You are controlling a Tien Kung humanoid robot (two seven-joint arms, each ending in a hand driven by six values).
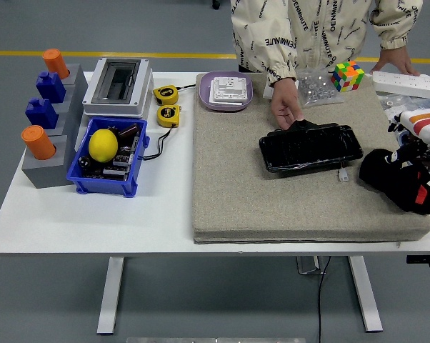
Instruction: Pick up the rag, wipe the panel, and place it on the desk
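A glossy black panel (311, 147) lies on the grey mat (236, 186), right of its middle. A person's hand (285, 107) rests on the panel's far left edge. The black rag (393, 179), with a red tag (422, 194), sits bunched at the mat's right edge, just right of the panel. My right hand (409, 158) comes in from the right and is curled on the rag's top; black on black hides much of the grip. My left arm is out of the picture.
A small white plug (343, 175) lies by the panel's near right corner. A purple plate with a switch (226, 91), a bag of parts (318, 87), a colour cube (348, 75) and a power strip (408, 84) line the back. A blue bin (106, 157) and grey blocks (47, 136) stand left.
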